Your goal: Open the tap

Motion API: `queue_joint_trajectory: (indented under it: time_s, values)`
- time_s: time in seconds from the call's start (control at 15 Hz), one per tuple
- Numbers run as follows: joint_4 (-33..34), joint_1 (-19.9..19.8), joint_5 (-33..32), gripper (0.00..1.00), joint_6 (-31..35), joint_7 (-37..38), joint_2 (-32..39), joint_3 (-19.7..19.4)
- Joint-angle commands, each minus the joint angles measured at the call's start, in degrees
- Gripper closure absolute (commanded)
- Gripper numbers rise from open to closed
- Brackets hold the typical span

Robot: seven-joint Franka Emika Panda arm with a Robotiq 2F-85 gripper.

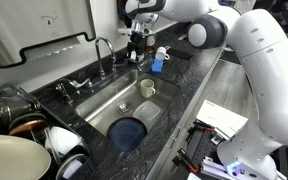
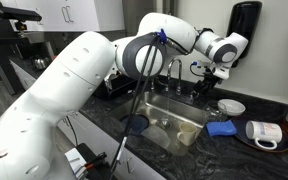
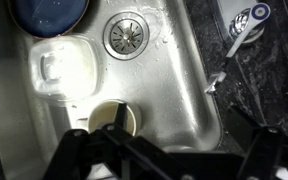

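Observation:
The tap (image 1: 104, 52) is a slim chrome gooseneck at the back edge of the steel sink (image 1: 104, 105); it also shows in an exterior view (image 2: 174, 72). My gripper (image 1: 136, 42) hangs above the far end of the sink, to the side of the tap and apart from it; it also shows in an exterior view (image 2: 216, 72). In the wrist view the gripper (image 3: 166, 142) is open and empty, its dark fingers spread wide over the basin. A chrome fitting (image 3: 246, 25) lies on the dark counter at the top right; I cannot tell whether it is part of the tap.
In the sink are a cup (image 1: 147, 88), a blue plate (image 1: 129, 131), a clear container (image 3: 59, 72) and the drain (image 3: 127, 35). A blue cloth (image 1: 159, 65) lies on the counter near the gripper. Pots and bowls (image 1: 24, 115) crowd the near counter. A mug (image 2: 262, 133) lies nearby.

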Motion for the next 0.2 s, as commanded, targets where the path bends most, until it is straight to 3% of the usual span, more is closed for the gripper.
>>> queue_joint_trajectory:
  time_s: [0.0, 0.13]
  values:
    - [-0.5, 1.46, -1.71, 0.0, 3.06, 1.2, 0.1, -0.89]
    - [-1.69, 1.93, -2.51, 0.0, 6.57, 1.3, -0.56, -1.11]
